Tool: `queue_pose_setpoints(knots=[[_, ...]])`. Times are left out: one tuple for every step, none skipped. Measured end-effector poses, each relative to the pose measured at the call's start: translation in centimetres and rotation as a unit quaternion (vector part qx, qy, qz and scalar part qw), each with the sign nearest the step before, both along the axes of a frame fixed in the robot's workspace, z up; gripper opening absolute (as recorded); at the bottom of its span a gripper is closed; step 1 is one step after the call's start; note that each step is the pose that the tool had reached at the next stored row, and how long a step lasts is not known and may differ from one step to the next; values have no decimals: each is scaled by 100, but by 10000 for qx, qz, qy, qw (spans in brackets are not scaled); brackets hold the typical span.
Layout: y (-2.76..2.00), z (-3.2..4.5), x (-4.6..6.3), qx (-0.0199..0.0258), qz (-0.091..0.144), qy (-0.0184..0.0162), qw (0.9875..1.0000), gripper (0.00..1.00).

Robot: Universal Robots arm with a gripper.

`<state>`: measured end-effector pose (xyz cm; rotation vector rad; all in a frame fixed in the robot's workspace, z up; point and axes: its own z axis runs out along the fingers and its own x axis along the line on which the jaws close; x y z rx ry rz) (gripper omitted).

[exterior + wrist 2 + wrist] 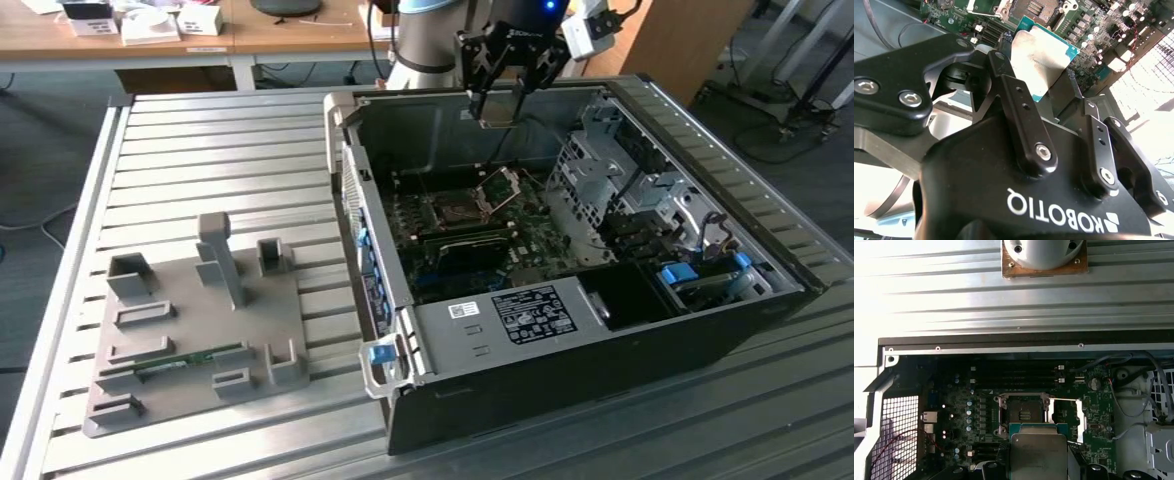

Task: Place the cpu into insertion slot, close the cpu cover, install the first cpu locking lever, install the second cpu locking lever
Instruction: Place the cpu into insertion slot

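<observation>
1. Fingers (1026, 120) of the gripper (505, 98) are clenching the cpu (1043, 52) by its edges
2. Cpu is hovering over the far end of the open computer case (441, 130), above the empty socket (1023, 415)
3. Cpu cover (1080, 420) is standing open just beside that socket

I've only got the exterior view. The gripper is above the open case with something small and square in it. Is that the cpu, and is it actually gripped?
Observer: Yes. In the second wrist view the gripper is shut on the cpu, clamping it by two opposite edges, with its silvery top facing the camera.
Operator: Is the socket ready to take it?
Observer: In the first wrist view the socket is bare, and the cpu cover is swung open beside it.
</observation>
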<state>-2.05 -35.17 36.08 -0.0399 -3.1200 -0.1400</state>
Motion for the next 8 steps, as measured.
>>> queue_pose_setpoints(knots=[[0,-3,0,1,0,0,10000,54],[0,-6,0,1,0,0,10000,54],[0,-7,0,0,0,0,10000,54],[0,-7,0,0,0,0,10000,54],[0,-7,0,-1,0,0,10000,54],[0,-8,0,0,0,0,10000,54],[0,-8,0,0,0,0,10000,54],[0,-9,0,0,0,0,10000,54]])
